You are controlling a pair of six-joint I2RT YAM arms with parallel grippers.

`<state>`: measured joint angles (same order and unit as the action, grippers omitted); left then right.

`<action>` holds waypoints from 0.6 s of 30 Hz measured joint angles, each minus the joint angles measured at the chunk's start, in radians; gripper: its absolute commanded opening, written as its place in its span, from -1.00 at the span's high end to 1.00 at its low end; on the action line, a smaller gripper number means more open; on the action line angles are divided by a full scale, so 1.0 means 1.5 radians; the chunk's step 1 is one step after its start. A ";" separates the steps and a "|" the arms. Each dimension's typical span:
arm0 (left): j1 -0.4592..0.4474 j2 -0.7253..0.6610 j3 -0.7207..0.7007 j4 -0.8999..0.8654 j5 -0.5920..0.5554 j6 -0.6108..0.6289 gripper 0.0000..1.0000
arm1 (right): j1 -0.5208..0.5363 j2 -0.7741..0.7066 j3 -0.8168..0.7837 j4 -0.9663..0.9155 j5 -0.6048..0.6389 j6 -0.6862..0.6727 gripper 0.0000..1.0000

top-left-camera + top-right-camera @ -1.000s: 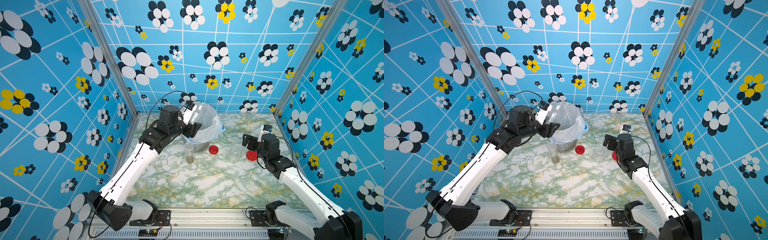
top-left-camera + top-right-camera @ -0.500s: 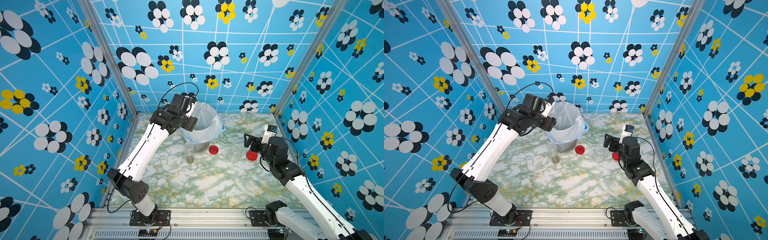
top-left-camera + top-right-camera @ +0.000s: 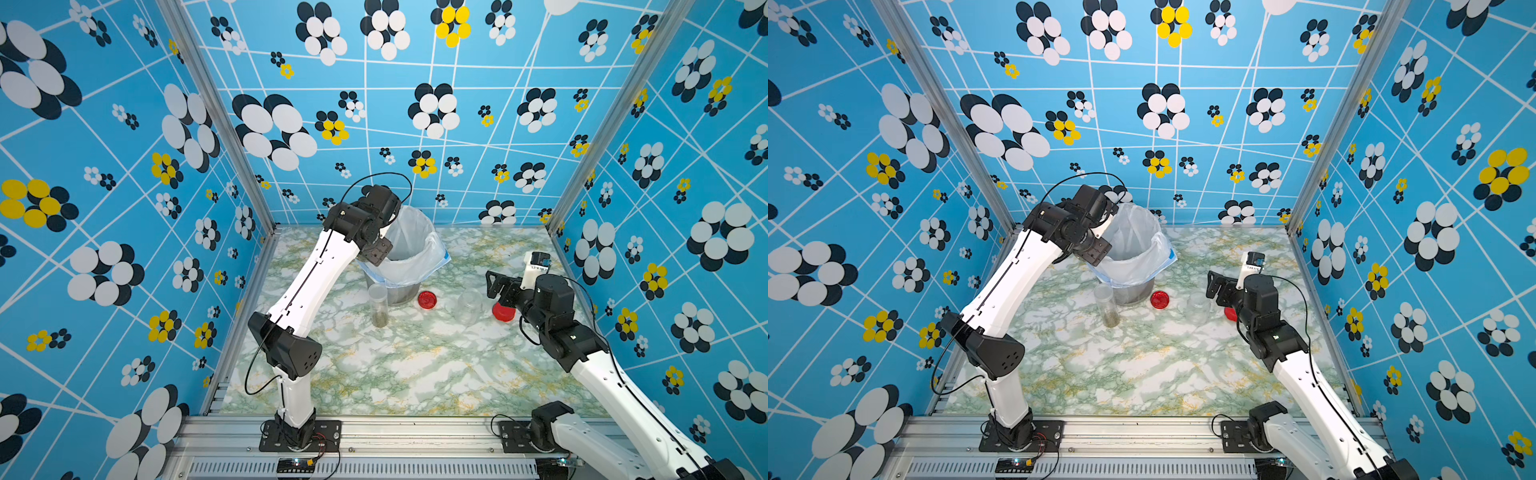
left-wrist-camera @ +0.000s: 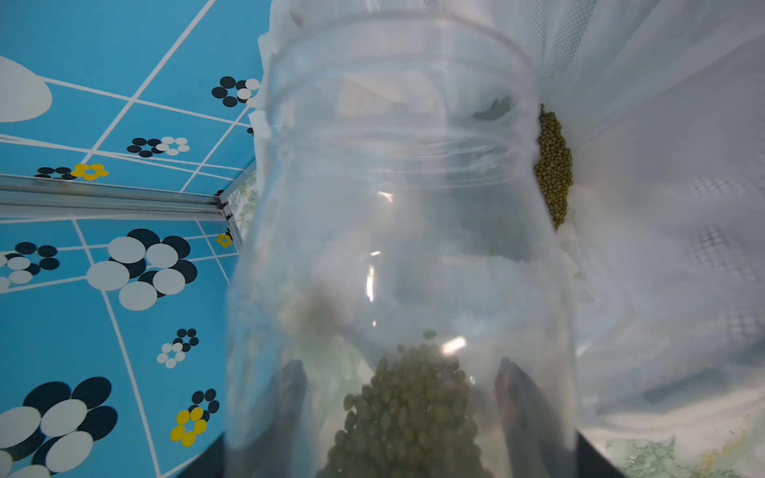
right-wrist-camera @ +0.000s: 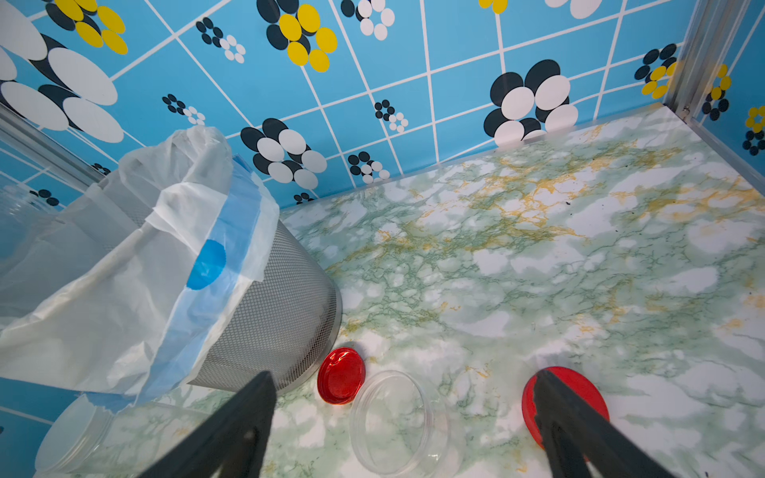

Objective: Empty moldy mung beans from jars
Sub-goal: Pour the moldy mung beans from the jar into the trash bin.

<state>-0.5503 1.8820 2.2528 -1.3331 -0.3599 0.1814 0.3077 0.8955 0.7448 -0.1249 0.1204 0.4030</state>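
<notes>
Both top views first: the left arm (image 3: 316, 274) reaches up to the rim of 1 mesh bucket (image 3: 392, 293) lined with 1 white bag (image 3: 411, 245). On the marble table (image 3: 415, 365) stands 1 slim jar (image 3: 378, 305), upright, with mung beans (image 3: 379, 320) at its bottom. There are 2 red lids (image 3: 427, 299), and 1 empty jar (image 3: 469, 305) sits between them. The right gripper (image 3: 496, 284) hovers beside that jar, jaws wide apart, holding nothing.

Left wrist now: the left gripper (image 4: 399, 364) is clamped on 1 open jar (image 4: 397, 207), 1 finger on either side, mouth tipped into the bag. Beans are heaped at the gripper end, and 1 clump lies in the bag's folds.

Right wrist: 2 spread fingers (image 5: 248, 414) frame the empty jar, with both lids and the bucket in view.
</notes>
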 measured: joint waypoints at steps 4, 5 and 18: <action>-0.011 0.020 0.047 -0.024 -0.032 0.020 -0.29 | 0.000 -0.002 0.000 0.000 0.000 0.000 -0.98; -0.014 0.021 0.049 -0.025 -0.037 0.023 -0.28 | 0.000 -0.002 0.000 0.000 0.000 0.000 -0.98; -0.063 0.045 0.050 -0.037 -0.156 0.085 -0.29 | 0.003 -0.001 0.000 -0.002 0.000 0.000 -0.98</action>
<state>-0.6441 1.9495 2.3276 -1.3880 -0.5934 0.3088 0.3122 0.8936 0.7448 -0.1272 0.1200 0.4034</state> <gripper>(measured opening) 0.746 0.990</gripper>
